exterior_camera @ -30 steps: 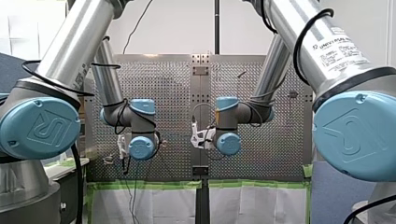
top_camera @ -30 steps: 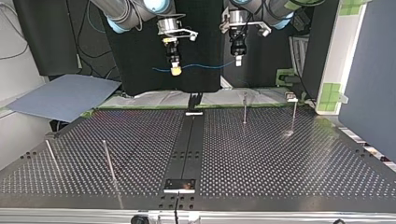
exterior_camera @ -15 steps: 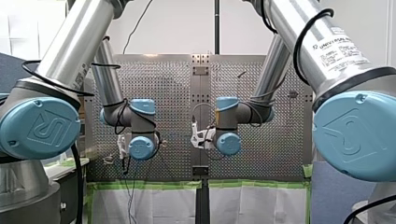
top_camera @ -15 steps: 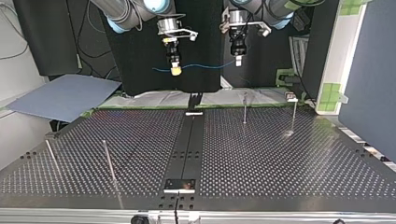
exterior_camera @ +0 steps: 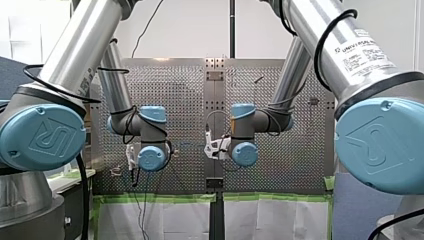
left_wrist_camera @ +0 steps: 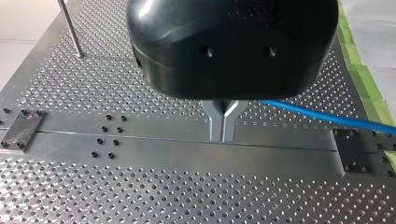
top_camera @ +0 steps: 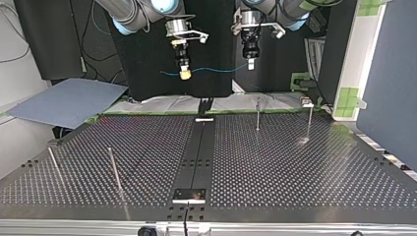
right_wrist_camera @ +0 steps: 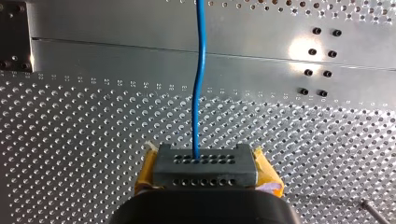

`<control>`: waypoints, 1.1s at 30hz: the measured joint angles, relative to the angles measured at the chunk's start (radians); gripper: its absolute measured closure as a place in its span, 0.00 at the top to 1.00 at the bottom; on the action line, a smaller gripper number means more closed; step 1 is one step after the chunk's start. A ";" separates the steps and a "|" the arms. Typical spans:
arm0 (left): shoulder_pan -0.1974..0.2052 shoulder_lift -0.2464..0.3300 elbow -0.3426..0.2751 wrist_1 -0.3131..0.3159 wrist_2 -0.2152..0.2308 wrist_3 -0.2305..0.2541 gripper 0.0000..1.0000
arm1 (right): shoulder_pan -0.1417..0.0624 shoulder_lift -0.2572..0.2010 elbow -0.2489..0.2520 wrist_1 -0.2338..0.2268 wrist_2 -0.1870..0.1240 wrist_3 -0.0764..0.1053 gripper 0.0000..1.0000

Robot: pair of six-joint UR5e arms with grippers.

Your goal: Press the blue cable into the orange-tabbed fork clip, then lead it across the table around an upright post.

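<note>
**Q:** Where was the blue cable [top_camera: 216,69]?

**A:** In the top view it hung in the air beyond the far edge of the tabletop [top_camera: 295,167]. It ran from my right end effector [top_camera: 185,73] at that view's left to my left end effector [top_camera: 251,63] further right. A short free end stuck out to the left past the right one.

**Q:** State of each end effector?

**A:** The right one was clamped on the cable. The right wrist view showed the cable entering between its pads, yellow at the sides, and running straight ahead over the central plate [right_wrist_camera: 140,51]. The left one's metal fingers [left_wrist_camera: 217,122] were pressed together. The left wrist view showed the cable leaving sideways from behind them. Only the top view showed the cable ending there, carried clear of the tabletop.

**Q:** What else did only one view show?

**A:** Only the top view showed all four upright posts [top_camera: 257,114], two at its far right and two at its near left. In the front view the cable was too small to trace.
</note>
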 joint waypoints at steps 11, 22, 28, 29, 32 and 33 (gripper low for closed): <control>0.000 0.000 0.000 0.000 0.000 0.000 0.00 | 0.000 0.000 0.000 0.000 0.000 0.000 0.00; -0.025 0.028 -0.019 -0.028 0.028 -0.004 0.00 | 0.010 0.028 -0.023 0.028 0.019 -0.004 0.00; -0.037 0.073 -0.026 -0.084 0.067 -0.005 0.00 | 0.012 0.076 -0.032 0.073 0.024 -0.005 0.00; -0.038 0.077 -0.026 -0.095 0.069 -0.005 0.00 | 0.012 0.084 -0.032 0.078 0.024 -0.005 0.00; -0.038 0.080 -0.026 -0.111 0.071 -0.005 0.00 | 0.012 0.107 -0.032 0.086 0.024 -0.005 0.00; -0.038 0.081 -0.026 -0.113 0.072 -0.005 0.00 | 0.012 0.113 -0.032 0.087 0.025 -0.005 0.00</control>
